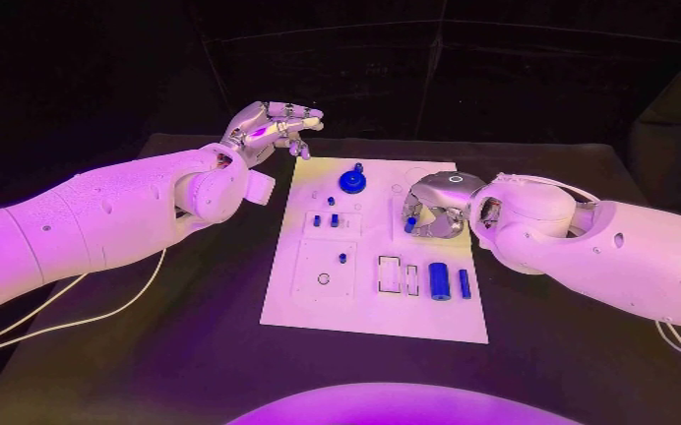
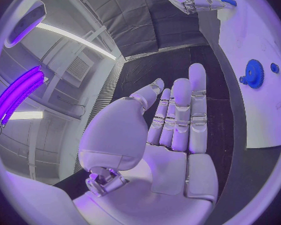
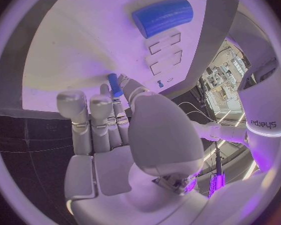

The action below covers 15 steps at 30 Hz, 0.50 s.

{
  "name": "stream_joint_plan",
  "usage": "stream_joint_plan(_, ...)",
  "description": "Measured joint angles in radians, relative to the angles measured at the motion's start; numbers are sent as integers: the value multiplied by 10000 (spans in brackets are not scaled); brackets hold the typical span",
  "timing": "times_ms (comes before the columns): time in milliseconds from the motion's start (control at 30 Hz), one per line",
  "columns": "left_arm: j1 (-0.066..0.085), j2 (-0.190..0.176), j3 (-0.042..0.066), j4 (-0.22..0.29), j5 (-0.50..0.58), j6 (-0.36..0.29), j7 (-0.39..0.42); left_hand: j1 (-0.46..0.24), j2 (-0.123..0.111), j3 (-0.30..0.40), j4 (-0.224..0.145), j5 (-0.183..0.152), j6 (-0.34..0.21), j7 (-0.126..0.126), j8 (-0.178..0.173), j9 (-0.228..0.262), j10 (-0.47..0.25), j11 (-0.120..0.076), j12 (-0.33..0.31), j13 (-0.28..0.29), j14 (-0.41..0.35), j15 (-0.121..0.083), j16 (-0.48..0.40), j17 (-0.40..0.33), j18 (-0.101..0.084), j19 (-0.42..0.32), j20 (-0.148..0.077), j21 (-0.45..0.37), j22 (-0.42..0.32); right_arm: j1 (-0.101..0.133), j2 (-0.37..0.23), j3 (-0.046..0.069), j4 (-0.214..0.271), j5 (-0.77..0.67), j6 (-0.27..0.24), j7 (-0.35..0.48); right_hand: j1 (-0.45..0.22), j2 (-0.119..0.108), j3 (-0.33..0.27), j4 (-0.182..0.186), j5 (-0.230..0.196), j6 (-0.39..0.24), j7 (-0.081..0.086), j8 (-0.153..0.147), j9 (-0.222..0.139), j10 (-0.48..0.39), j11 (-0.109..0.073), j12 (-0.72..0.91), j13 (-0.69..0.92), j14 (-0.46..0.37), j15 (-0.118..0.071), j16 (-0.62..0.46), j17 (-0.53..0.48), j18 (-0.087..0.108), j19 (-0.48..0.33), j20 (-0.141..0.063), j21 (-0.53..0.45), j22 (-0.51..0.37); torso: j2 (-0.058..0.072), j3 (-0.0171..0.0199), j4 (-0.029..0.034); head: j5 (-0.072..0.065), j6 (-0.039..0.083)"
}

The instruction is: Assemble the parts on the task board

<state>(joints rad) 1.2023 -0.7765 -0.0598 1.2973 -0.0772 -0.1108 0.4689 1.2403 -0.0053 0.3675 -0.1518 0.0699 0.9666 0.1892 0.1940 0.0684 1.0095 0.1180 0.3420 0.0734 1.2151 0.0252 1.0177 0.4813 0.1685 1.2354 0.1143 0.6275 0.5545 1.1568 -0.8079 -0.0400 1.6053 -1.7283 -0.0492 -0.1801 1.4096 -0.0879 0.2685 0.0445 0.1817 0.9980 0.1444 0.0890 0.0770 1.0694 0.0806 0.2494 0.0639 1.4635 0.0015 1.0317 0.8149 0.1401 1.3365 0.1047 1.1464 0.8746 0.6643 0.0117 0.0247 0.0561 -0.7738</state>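
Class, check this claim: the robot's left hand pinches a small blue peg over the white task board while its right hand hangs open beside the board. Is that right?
The hands are swapped. The right hand pinches the small blue peg over the white task board, as the right wrist view shows; the left hand hangs open beside the board.

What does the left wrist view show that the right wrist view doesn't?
Left wrist view alone: the left hand, open and holding nothing, over the dark table beside the board, and the blue gear standing on the board. Right wrist view alone: the blue cylinder lying on the board, and the rectangular slots near it. Both: the white board, and the right hand pinching a small blue peg, seen from afar in the left wrist view.
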Motion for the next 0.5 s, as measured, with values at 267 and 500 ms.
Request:
stream_joint_plan(267,0,2,-1,-10,0,5,0,0,0,0,0,0,0,0,0,0,0,0,-1,0,0,0,0,1,1,0,0,0,1,-39,138,-1,-136,-18,47,107,0,0,257,55,0,211,-1,39,-1,314,-2,-175,1,2,-2,224,168,0,110,-31,193,258,0,5,0,7,-44)
stream_joint_plan(500,0,5,-1,-17,0,12,-1,0,0,0,0,0,0,0,0,0,0,0,-1,0,0,0,0,1,0,0,0,0,2,-74,206,1,-245,-33,-92,181,123,124,665,43,-164,655,-65,135,39,813,-104,-266,11,40,-119,764,738,-167,436,-134,703,985,0,5,-3,-16,-84)
